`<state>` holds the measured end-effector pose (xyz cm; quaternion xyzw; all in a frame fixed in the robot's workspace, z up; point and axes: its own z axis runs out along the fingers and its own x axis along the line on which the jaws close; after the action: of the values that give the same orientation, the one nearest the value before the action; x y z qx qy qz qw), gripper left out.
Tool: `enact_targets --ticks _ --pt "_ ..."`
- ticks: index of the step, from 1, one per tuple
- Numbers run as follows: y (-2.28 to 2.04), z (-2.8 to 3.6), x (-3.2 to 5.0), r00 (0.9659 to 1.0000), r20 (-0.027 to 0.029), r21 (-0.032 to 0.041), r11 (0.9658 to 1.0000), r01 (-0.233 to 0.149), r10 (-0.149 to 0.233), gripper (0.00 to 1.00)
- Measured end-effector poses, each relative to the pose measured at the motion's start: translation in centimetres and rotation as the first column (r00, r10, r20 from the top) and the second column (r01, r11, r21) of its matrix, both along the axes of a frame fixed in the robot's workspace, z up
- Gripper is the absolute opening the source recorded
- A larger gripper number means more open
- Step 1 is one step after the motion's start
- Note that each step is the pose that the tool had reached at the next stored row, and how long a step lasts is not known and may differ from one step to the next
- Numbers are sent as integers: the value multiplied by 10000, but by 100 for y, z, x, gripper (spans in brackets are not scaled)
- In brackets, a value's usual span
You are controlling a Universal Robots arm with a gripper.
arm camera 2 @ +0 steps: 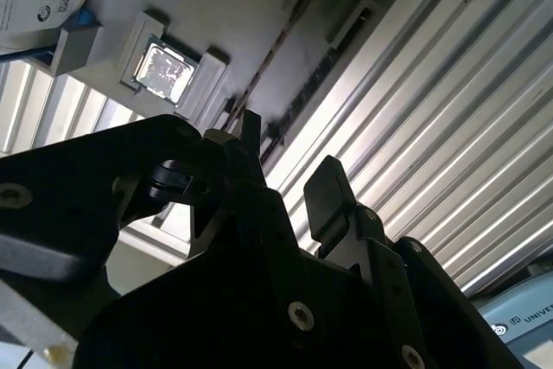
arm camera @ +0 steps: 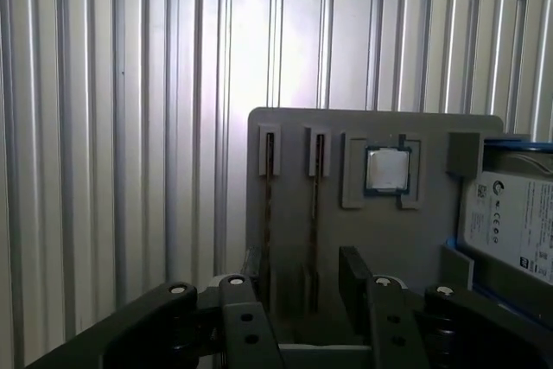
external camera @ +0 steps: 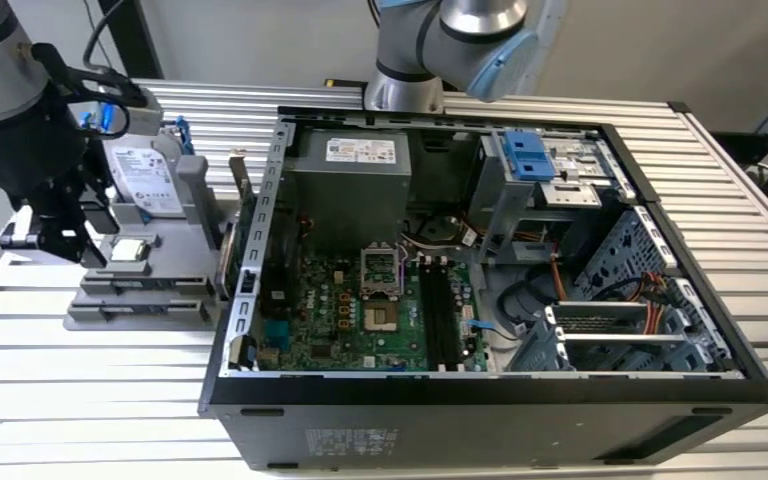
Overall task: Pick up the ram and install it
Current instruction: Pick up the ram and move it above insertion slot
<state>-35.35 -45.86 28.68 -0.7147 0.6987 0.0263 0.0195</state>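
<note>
- Gripper (external camera: 71, 240) (arm camera: 302, 278) (arm camera 2: 289, 157): jaws released, fingers apart, nothing held. It hung well above the grey fixture (external camera: 144, 292) (arm camera: 380, 248) and the ram slots.
- Ram stick (arm camera: 317, 213) (arm camera 2: 276, 41): seated edge-on in a narrow fixture slot, on the processor's side.
- Second ram stick (arm camera: 269, 213) (arm camera 2: 321, 71): in the neighbouring slot, parallel to the first.
- Processor (external camera: 127, 250) (arm camera: 386, 170) (arm camera 2: 164, 71): in a square recess just beside the ram slots.
- Hard drive (external camera: 137, 170) (arm camera: 514, 222): on the fixture, beyond the processor.
- Computer case (external camera: 491, 395): open on the slatted table (external camera: 91, 380), to the exterior view's right of the fixture, with the motherboard (external camera: 337, 300) exposed.
</note>
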Motion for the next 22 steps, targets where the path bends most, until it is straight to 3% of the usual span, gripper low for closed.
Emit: enact_targets --ticks 22 --pt "-20 -282 56 10000 0 -1 10000 54 -54 100"
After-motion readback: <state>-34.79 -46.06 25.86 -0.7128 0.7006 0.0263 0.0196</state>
